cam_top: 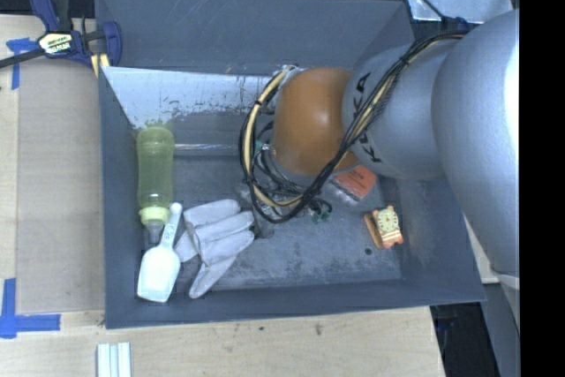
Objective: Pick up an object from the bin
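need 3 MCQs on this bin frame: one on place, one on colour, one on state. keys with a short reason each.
1. Where does the green bottle lie?
A. left side of the bin
B. right corner
C. outside it

2. What colour is the scoop beside the glove?
A. red
B. white
C. black

3. How is the green bottle placed?
A. standing upright
B. lying on its side
C. lifted off the floor

Key: 1 A, it runs along the left wall. 2 B, the scoop is plain white. 3 B, its whole length rests flat on the floor.
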### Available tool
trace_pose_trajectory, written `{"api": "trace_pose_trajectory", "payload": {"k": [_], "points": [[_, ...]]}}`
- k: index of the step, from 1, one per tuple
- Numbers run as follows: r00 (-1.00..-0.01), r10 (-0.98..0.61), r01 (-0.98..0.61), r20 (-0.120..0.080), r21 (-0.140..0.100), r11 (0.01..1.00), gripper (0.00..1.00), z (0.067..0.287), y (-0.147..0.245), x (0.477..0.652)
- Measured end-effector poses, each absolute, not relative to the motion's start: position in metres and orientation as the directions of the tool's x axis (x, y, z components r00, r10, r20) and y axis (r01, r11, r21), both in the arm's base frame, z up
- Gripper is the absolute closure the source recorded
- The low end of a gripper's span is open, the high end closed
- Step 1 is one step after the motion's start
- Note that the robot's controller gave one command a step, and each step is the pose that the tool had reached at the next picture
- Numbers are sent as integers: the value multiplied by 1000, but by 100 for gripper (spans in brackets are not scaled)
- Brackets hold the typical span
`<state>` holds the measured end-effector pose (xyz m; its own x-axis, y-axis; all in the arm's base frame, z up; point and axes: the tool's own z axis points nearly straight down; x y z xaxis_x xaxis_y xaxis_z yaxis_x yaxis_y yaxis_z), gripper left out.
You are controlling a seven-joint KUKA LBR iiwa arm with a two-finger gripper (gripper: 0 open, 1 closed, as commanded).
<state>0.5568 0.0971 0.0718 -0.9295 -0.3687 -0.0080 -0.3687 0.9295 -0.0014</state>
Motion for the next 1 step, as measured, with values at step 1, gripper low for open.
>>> {"api": "trace_pose_trajectory", "payload": {"k": [1], "points": [[-930, -369, -369, -8, -1, 930, 100, 72, 97, 557]]}}
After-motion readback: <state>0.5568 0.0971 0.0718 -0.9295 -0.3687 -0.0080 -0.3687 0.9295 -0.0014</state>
